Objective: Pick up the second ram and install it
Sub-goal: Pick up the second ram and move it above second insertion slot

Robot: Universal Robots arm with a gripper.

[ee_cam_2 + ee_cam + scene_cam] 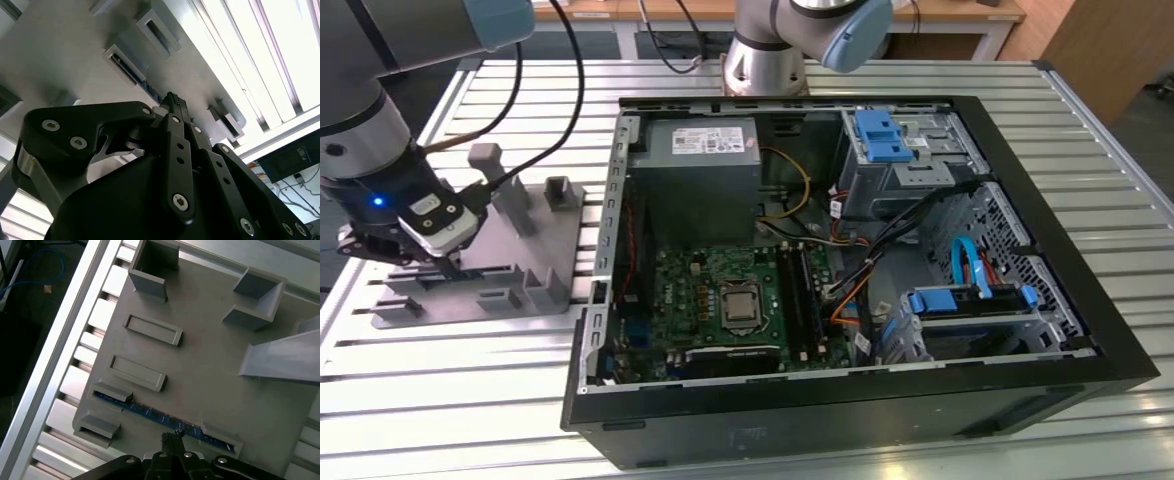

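Honestly the second ram (150,413) only peeks out as a thin blue edge in the first wrist view, its middle covered by the gripper (173,434) and both ends tucked into the gray holder's (210,375) clips, so whether it's actually gripped can't be judged, and the arm (374,120) runs off the exterior view's left.

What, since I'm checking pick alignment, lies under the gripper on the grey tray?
The second ram, standing on edge between two end holders of the grey tray. The gripper covers a short stretch of it, so contact cannot be judged.
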